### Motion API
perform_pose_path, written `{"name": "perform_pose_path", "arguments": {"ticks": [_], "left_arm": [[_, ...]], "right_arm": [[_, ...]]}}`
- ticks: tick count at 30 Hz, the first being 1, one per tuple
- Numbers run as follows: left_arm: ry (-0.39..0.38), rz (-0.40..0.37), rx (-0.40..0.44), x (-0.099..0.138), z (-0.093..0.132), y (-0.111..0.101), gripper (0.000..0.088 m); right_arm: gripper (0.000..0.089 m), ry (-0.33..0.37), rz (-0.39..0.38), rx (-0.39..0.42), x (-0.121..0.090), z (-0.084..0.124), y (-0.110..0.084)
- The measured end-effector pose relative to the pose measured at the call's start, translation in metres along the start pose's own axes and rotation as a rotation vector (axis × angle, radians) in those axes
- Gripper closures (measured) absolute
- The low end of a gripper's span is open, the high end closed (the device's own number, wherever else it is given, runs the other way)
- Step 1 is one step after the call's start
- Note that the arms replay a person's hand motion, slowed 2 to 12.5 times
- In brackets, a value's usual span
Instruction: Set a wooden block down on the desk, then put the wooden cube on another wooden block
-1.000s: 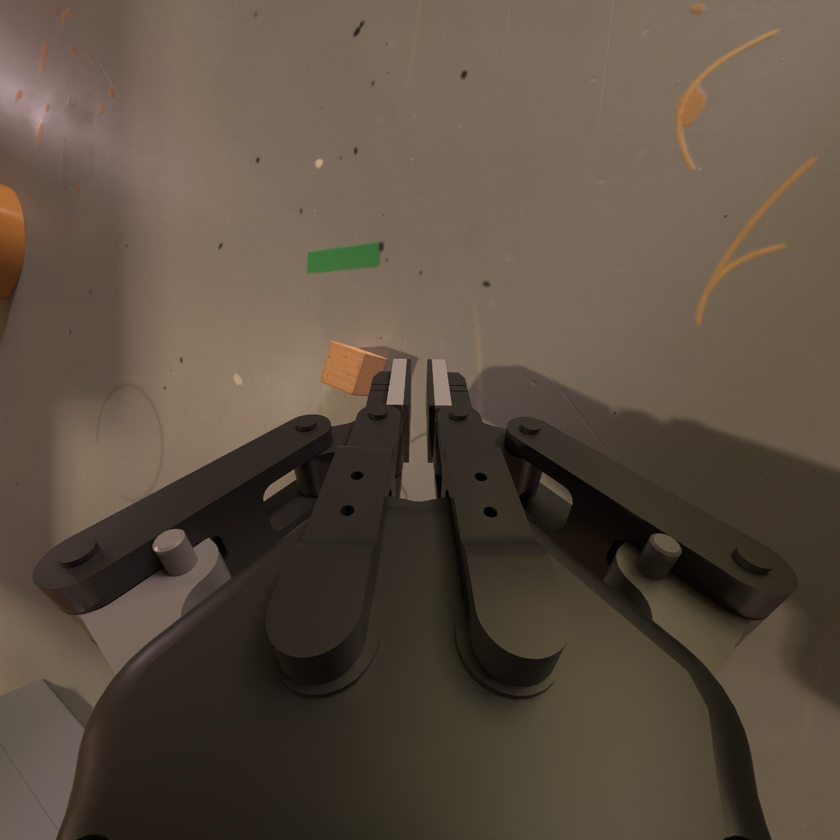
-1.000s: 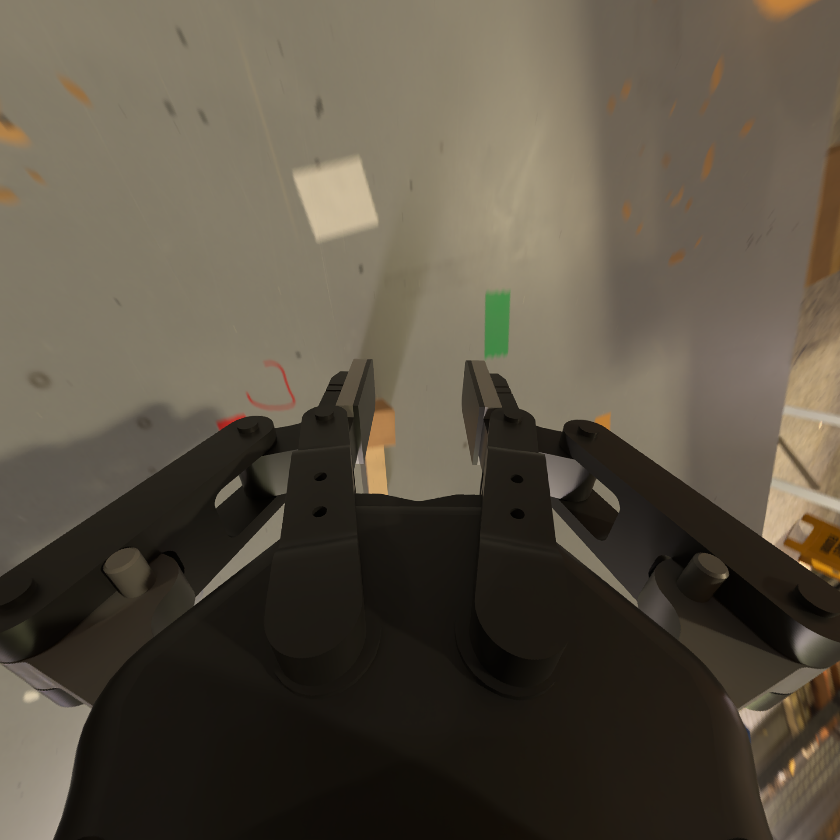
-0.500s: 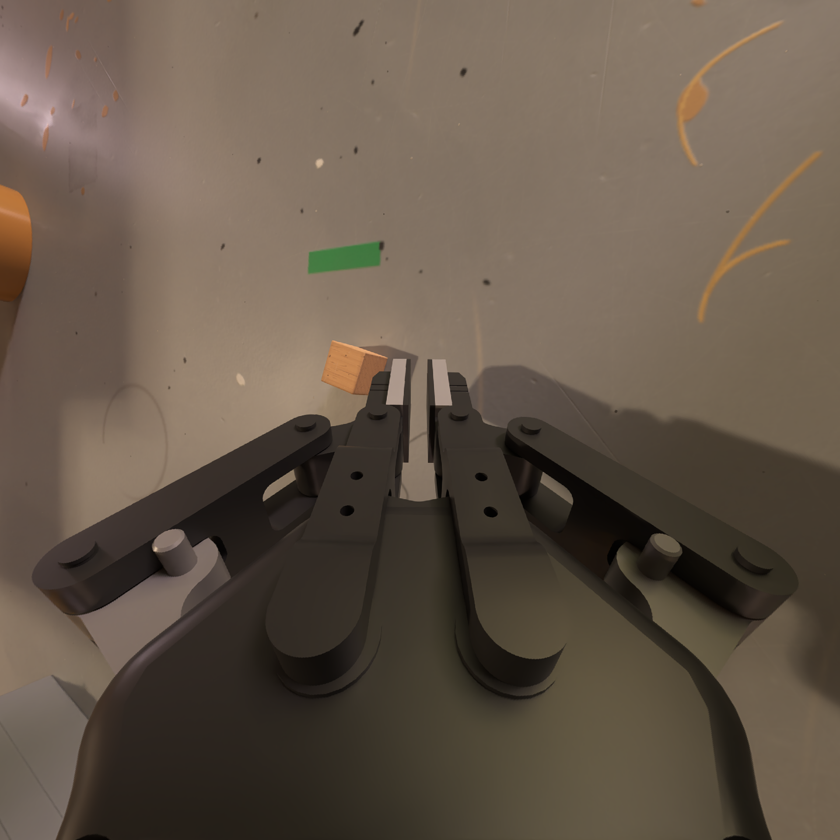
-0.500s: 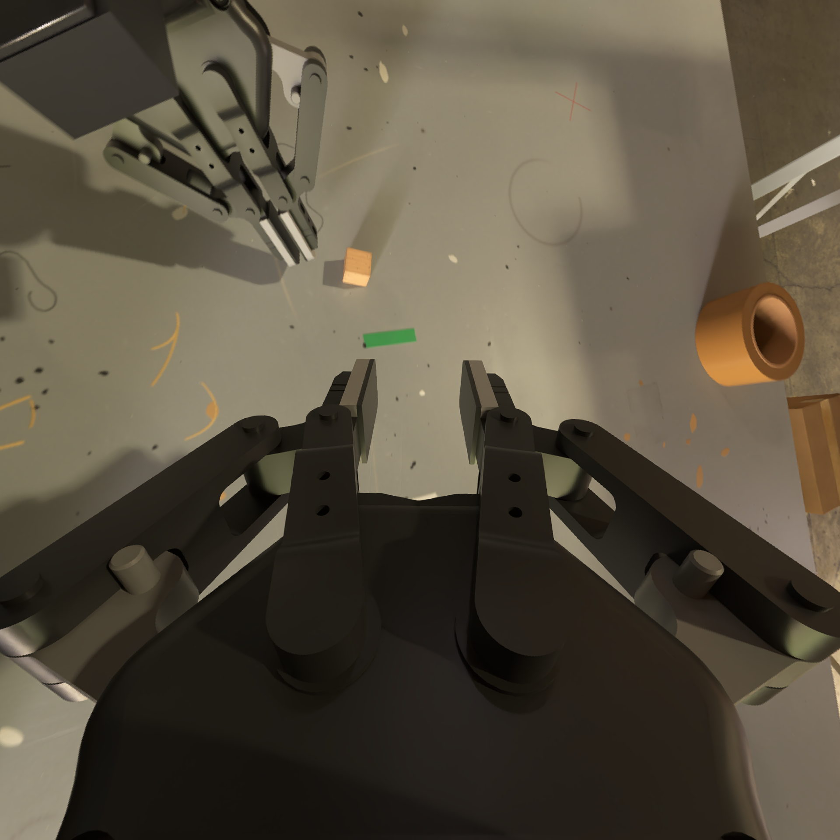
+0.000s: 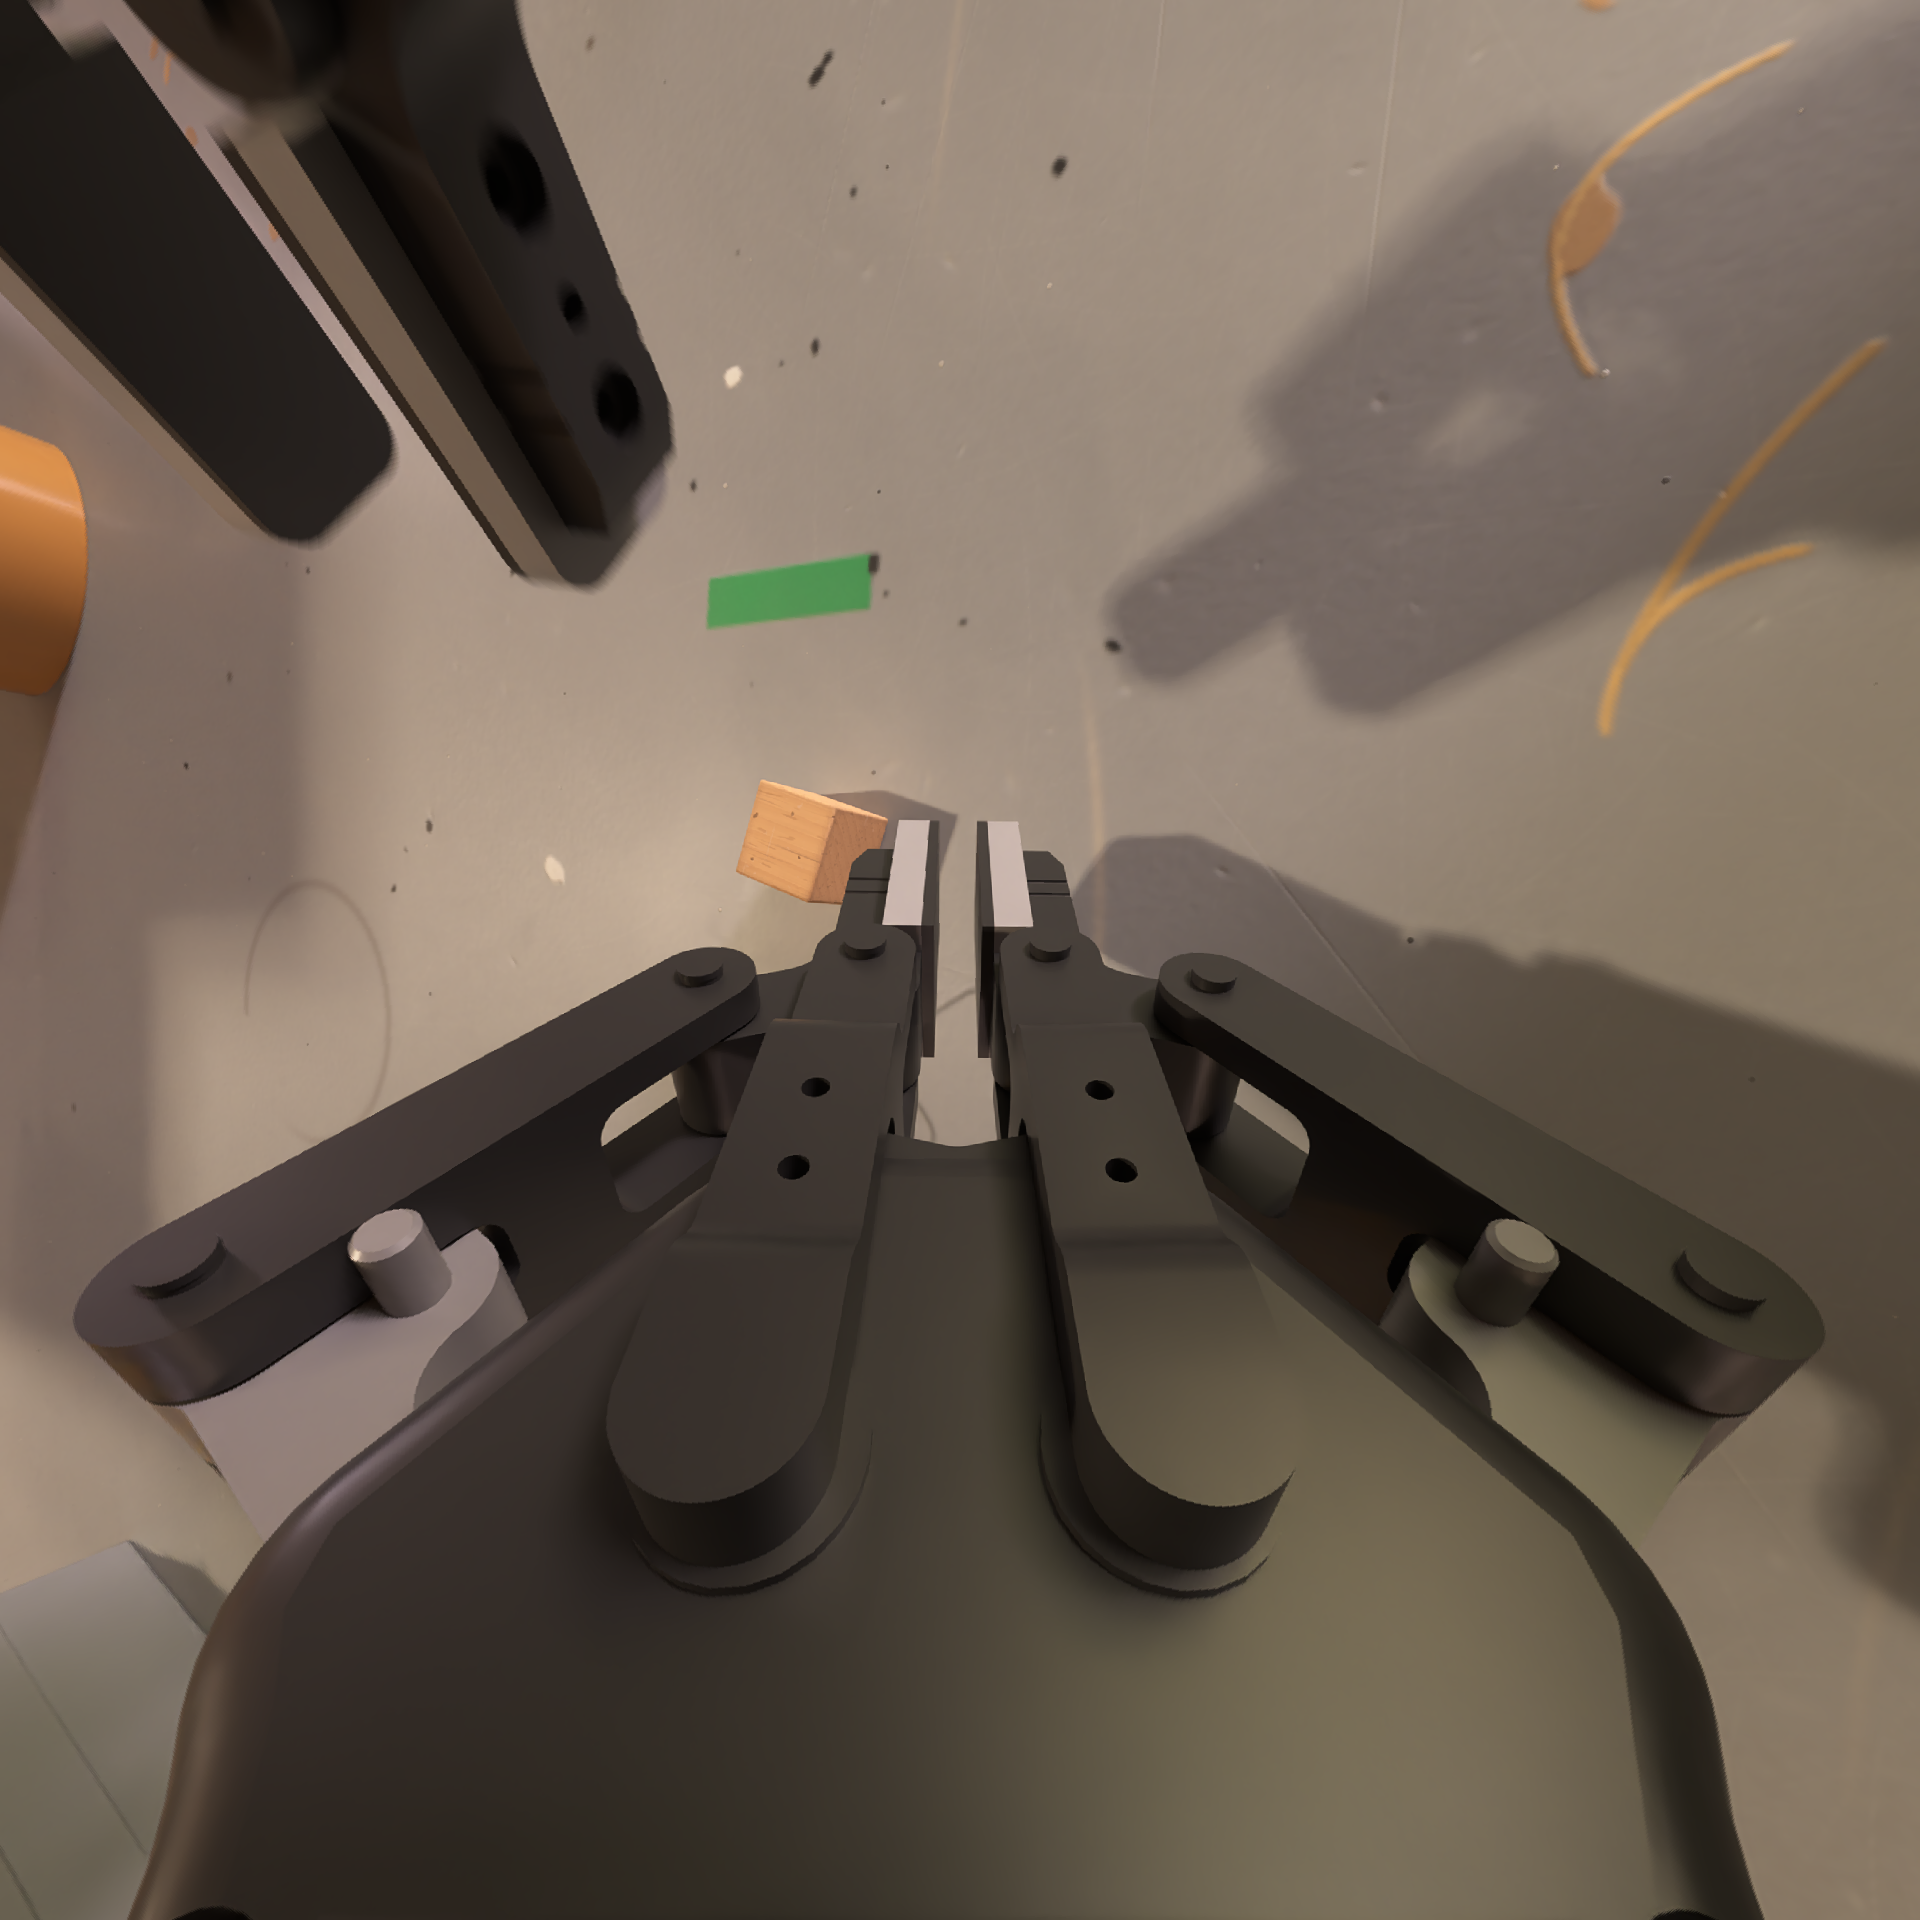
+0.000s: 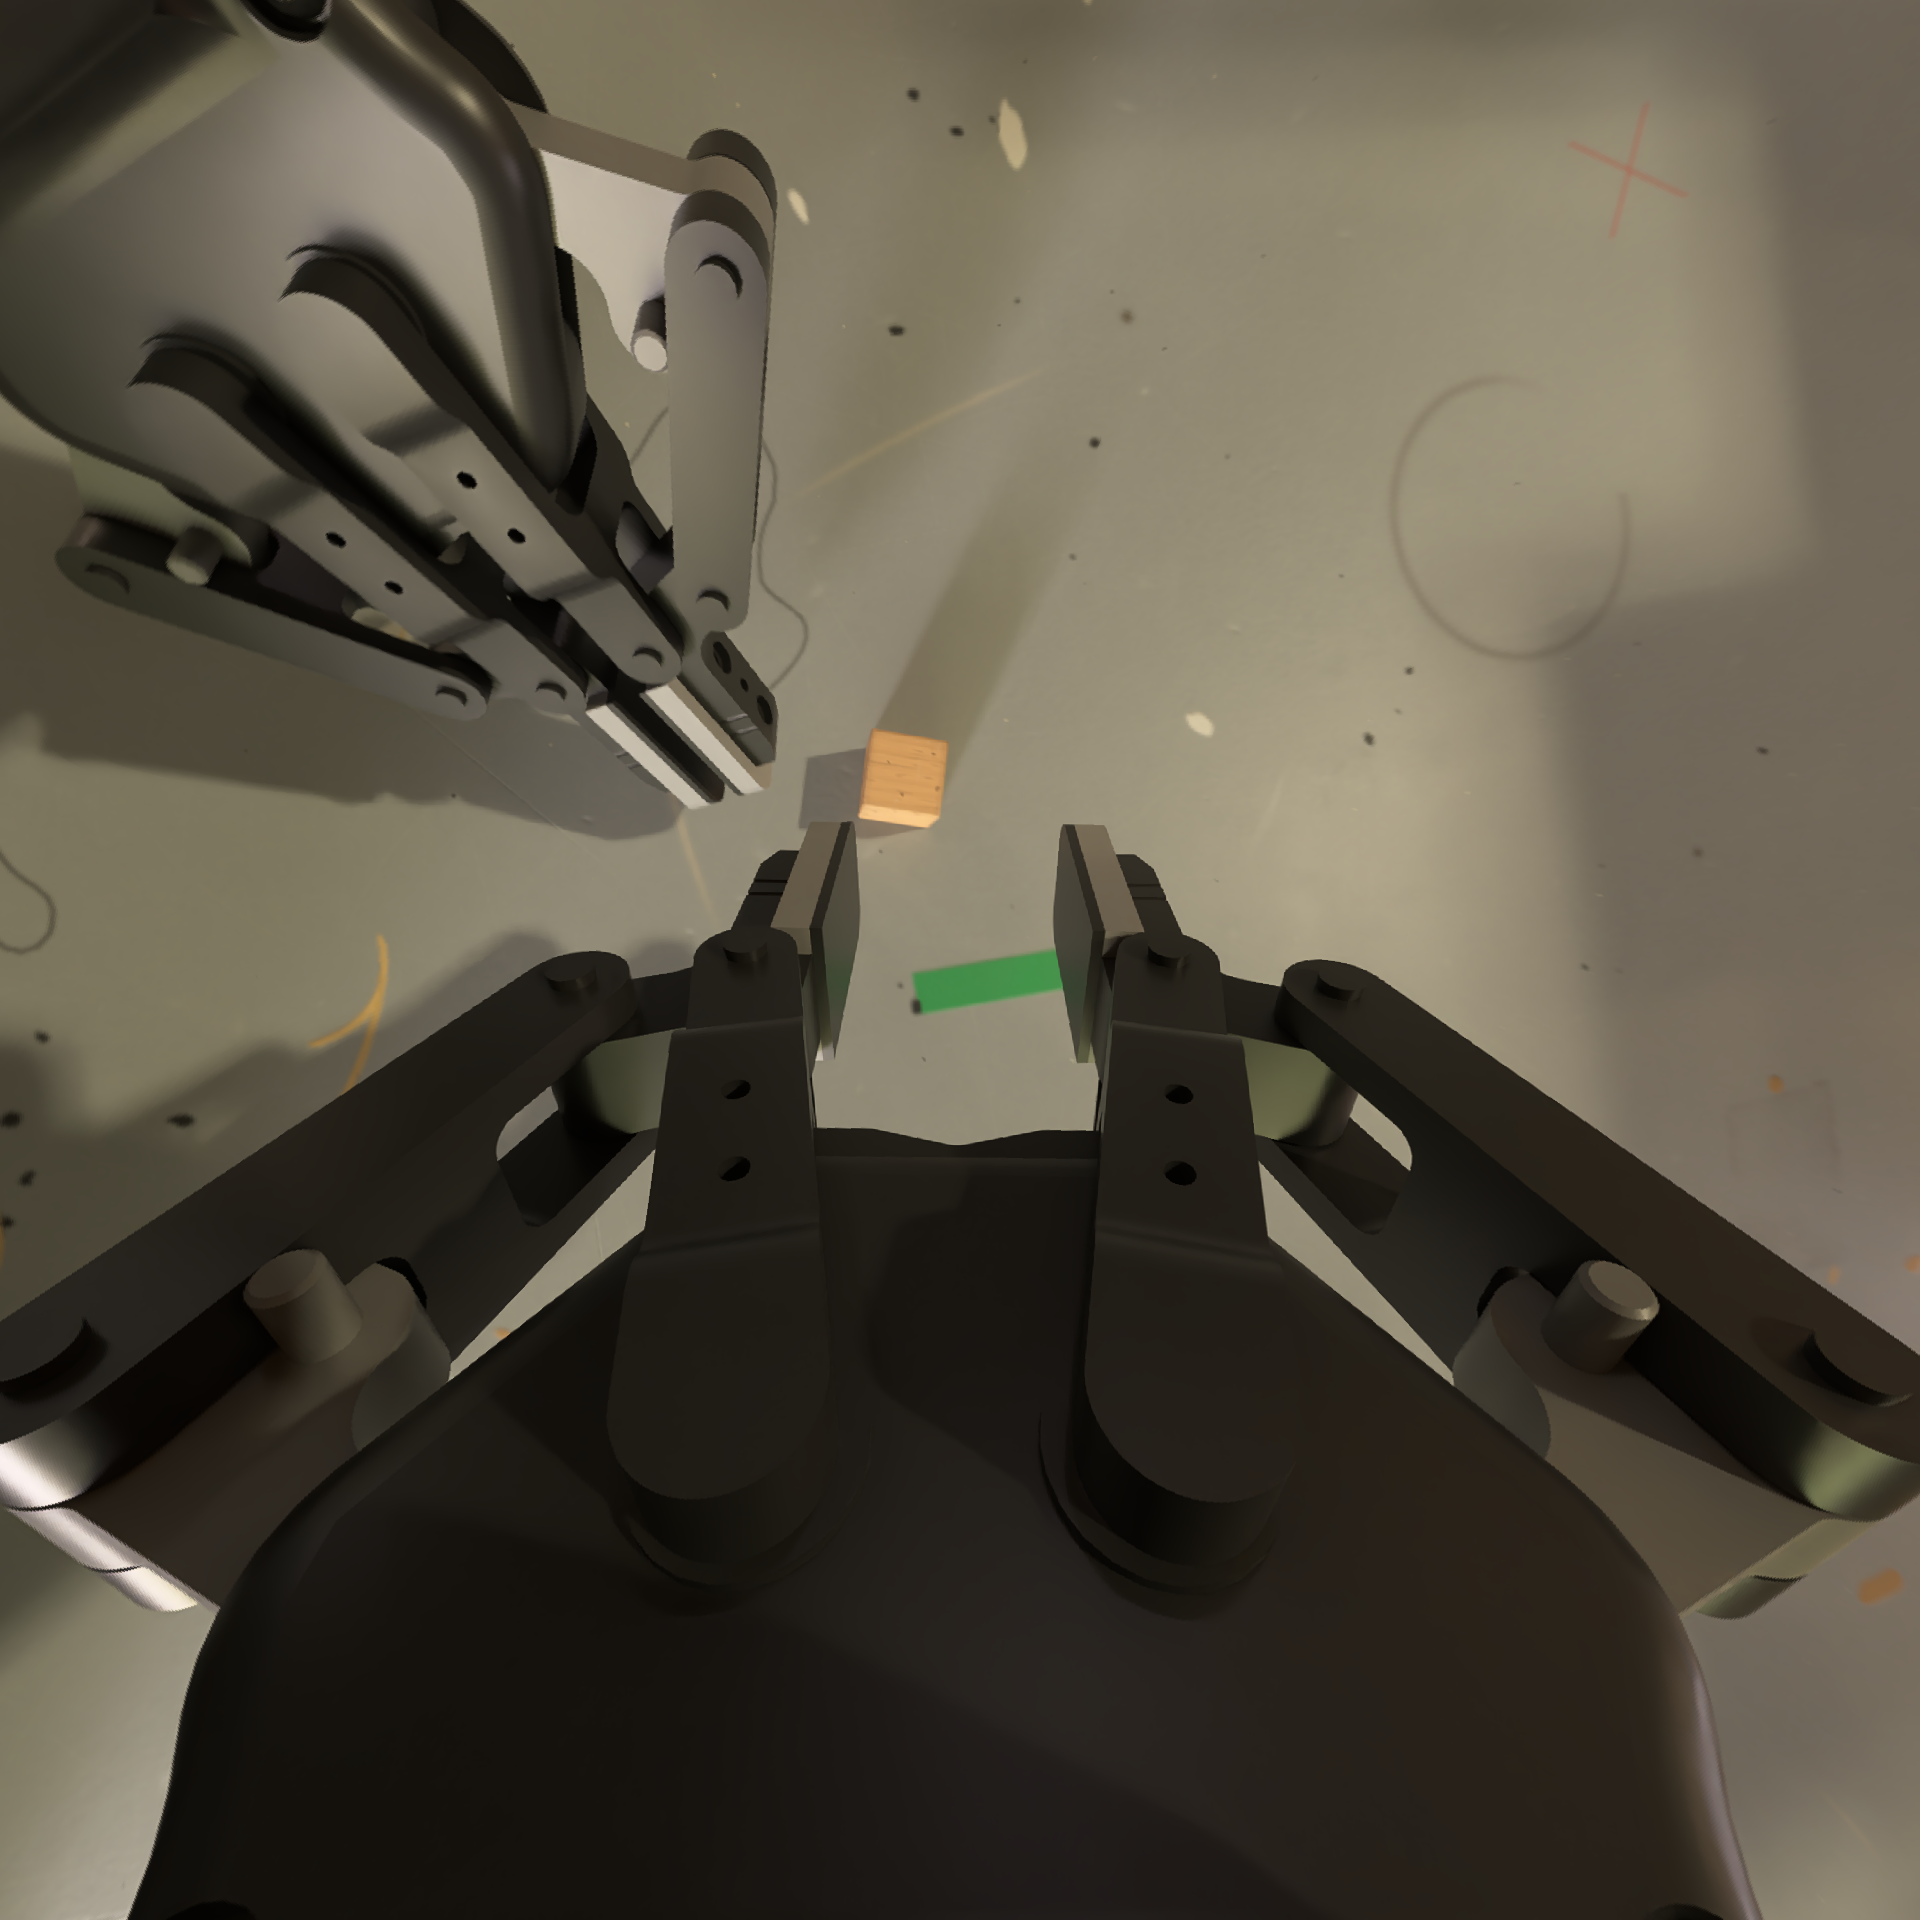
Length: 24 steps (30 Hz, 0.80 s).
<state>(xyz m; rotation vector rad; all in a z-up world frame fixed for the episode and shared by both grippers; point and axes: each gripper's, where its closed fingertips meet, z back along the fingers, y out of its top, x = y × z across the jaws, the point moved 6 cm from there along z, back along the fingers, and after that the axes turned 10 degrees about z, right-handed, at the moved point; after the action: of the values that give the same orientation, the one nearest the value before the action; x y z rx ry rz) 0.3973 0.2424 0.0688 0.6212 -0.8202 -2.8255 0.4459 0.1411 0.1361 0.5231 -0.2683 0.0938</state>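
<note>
Approach step in hand, by the look of it — wooden cube [image 6: 904,777] lying alone on the grey counter [image 6: 1299,852], not yet lifted, no second block anywhere in either view. Right pincer [image 6: 956,883] spread wide and empty, hovering just short of the cube, which sits ahead of its left fingertip rather than between the two. Left pincer [image 5: 956,871] drawn nearly shut on nothing, a thin slit between its pads, with the cube just beside it to the left. Green strip [image 6: 985,981] flat on the counter under the right pincer's gap; orange roll [image 5: 36,561] cut off at the left wrist view's edge.

Next move, judged from this: shift the right pincer slightly left and forward to centre the cube, then descend and close — with care for the left pincer, close enough to clash.

Against half a second ago: right pincer much nearer the cube, green strip now below rather than ahead, right pincer's fingers newly looming into the left wrist view's upper corner. Left pincer and cube unmoved.
</note>
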Motion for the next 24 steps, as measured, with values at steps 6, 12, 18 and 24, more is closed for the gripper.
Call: {"name": "perform_pose_path", "arguments": {"ticks": [6, 12, 18, 24], "left_arm": [[0.002, -0.009, 0.001, 0.0, 0.0, 0.0, 0.0819], [0.001, -0.016, 0.004, 0.0, 0.0, 0.0, 0.0819], [0.009, -0.031, 0.001, 0.001, 0.0, 0.0, 0.0822], [0.012, -0.038, -0.002, 0.002, -0.001, 0.0, 0.0827]], "right_arm": [[0.0578, 0.037, -0.047, -0.012, -0.004, -0.024, 0.006], [0.0621, 0.048, -0.113, -0.02, -0.003, -0.037, 0.008], [0.0611, 0.108, -0.164, -0.032, -0.007, -0.051, 0.011], [0.0595, 0.135, -0.188, -0.065, -0.009, -0.062, 0.01]]}}
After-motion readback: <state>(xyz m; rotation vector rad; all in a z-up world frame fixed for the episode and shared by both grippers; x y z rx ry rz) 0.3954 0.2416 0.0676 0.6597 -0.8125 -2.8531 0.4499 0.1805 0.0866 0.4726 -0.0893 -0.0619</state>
